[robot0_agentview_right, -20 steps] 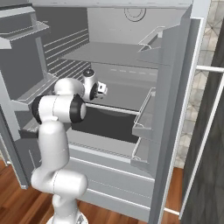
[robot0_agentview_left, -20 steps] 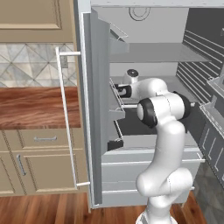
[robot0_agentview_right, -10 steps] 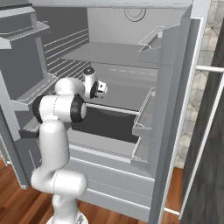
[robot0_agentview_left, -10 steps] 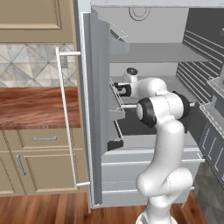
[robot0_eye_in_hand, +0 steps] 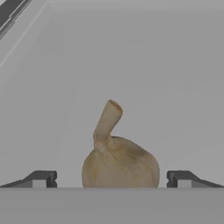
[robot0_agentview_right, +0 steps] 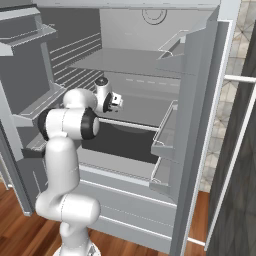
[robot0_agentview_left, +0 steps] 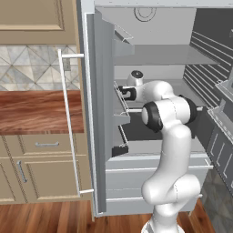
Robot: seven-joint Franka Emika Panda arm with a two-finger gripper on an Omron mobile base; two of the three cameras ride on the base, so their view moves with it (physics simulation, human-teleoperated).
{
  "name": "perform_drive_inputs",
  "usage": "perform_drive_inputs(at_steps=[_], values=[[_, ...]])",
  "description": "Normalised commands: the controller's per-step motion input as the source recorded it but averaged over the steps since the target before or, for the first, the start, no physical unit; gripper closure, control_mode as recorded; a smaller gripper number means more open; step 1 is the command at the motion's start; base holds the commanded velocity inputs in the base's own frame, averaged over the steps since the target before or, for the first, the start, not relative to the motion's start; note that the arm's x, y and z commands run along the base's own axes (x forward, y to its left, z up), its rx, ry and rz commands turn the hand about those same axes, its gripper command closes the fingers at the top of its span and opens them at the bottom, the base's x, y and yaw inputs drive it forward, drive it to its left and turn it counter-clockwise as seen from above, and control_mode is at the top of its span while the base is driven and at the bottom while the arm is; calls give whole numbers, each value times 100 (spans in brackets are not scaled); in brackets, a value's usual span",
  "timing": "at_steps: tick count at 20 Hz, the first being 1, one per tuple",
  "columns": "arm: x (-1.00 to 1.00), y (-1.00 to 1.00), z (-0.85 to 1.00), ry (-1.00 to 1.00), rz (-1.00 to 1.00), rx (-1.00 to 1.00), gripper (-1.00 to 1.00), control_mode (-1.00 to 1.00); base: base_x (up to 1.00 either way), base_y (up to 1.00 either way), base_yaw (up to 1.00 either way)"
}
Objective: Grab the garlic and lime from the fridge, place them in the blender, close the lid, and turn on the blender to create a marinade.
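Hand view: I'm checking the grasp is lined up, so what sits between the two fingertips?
In the hand view the garlic sits between the open gripper's fingertips, on the fridge's grey floor.

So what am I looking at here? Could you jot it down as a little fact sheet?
place: simulated kitchen, arm reaching into the open fridge
fridge door: swung open, pale bar handle facing the wooden counter
tool: tool open, a finger tip on each side of the garlic
garlic: garlic lying on the grey shelf, tan bulb with stem pointing up in the hand view
grip: not yet closed
lime: cannot tell where it is
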Motion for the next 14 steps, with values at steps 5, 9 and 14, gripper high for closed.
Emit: perform_drive_inputs(at_steps=[5, 9, 14], values=[[16, 4, 0, 0, 0, 0, -100, -100, 0, 0, 0], [11, 3, 0, 0, 0, 0, -100, -100, 0, 0, 0], [4, 1, 0, 0, 0, 0, -100, -100, 0, 0, 0]])
